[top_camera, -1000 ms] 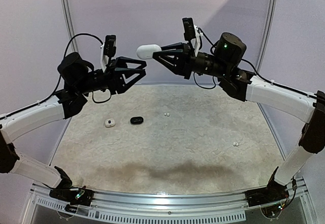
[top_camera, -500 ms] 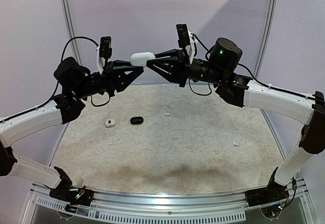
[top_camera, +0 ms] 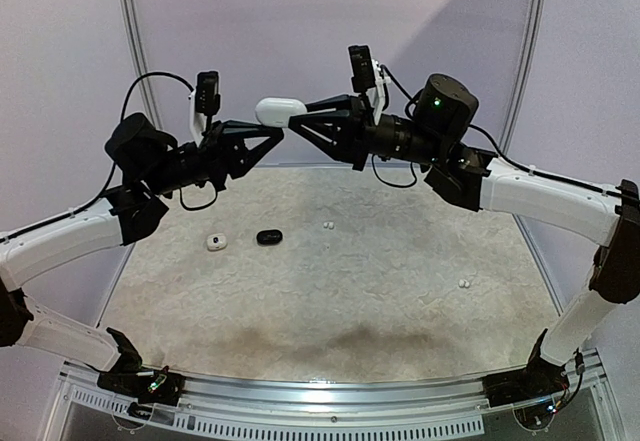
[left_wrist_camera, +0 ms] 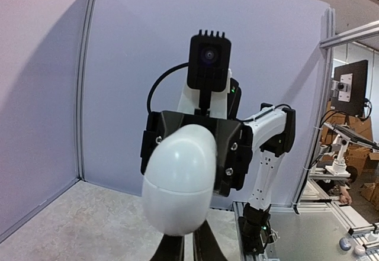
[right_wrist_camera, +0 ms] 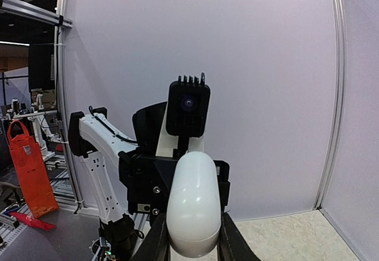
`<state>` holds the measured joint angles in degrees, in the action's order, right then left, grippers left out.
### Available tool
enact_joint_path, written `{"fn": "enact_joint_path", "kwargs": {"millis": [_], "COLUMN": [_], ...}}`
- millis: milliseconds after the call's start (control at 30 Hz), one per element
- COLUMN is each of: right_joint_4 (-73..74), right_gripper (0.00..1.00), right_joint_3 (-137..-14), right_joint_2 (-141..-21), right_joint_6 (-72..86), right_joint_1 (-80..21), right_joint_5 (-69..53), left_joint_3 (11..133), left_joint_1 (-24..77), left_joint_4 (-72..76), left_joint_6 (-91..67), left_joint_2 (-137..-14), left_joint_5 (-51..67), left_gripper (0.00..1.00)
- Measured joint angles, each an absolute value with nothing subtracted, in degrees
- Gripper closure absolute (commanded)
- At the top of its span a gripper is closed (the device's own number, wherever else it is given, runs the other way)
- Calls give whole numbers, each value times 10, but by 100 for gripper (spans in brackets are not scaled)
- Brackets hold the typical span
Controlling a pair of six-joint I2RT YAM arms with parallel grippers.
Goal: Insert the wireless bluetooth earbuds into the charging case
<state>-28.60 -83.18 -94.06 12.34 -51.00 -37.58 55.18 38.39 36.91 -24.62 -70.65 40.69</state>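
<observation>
Top view: shows both arms raised, tips meeting at upper centre of frame, well above the mat (top_camera: 330,301). Shows white charging case (top_camera: 280,111) up there, clamped in right gripper (top_camera: 298,119), which comes in from the right. Puts left gripper (top_camera: 274,136) at the case's lower left end, fingers drawn together; can't tell if pinching any of it. Down on mat, left of centre: black case (top_camera: 269,236), closed, w/ small white item (top_camera: 216,242) to its left, apart from it. Near black case, to its right: pair of white earbuds (top_camera: 327,225), side by side. Far right on mat, well apart from the rest: two more white buds, side by side. All buds in sight lying loose on mat.

Left wrist view: fills centre w/ charging case (left_wrist_camera: 177,181), egg-shaped, seam line across it. Shows left fingers (left_wrist_camera: 204,252) at bottom edge, close together w/ only a slit between, tips hidden behind case's lower end. Behind case: black body of right gripper, right wrist cam (left_wrist_camera: 208,61) at top centre, white arm link to the right.

Right wrist view: shows case (right_wrist_camera: 192,205) at lower centre, upright, w/ right fingers (right_wrist_camera: 155,246) pressed on both its sides at bottom of frame. Behind it: left gripper's black body, left wrist cam (right_wrist_camera: 188,108) above, white arm link at left.
</observation>
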Motion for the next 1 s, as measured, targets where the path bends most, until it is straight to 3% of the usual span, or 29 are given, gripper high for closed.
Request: {"fn": "enact_joint_path", "kwargs": {"millis": [100, 300, 433, 800, 1000], "right_joint_4": [-283, -282, -282, -287, -283], "right_gripper": [100, 100, 100, 100, 100], "right_joint_3": [-832, -830, -830, -818, -816], "right_joint_2": [-940, -940, -940, -940, -940], "right_joint_6": [118, 115, 114, 118, 117], "right_joint_1": [-510, -510, -510, -509, -510], "right_joint_5": [-367, -359, -360, -371, -378], "left_joint_3": [552, 551, 551, 544, 539], "left_joint_1": [385, 389, 389, 390, 390], "left_joint_4": [370, 373, 373, 373, 374], "left_joint_6": [-251, -250, -251, -252, -248], "left_joint_2": [-707, -707, -707, -702, -691], "left_joint_5": [411, 416, 416, 375, 362], "left_gripper": [63, 60, 49, 48, 64]}}
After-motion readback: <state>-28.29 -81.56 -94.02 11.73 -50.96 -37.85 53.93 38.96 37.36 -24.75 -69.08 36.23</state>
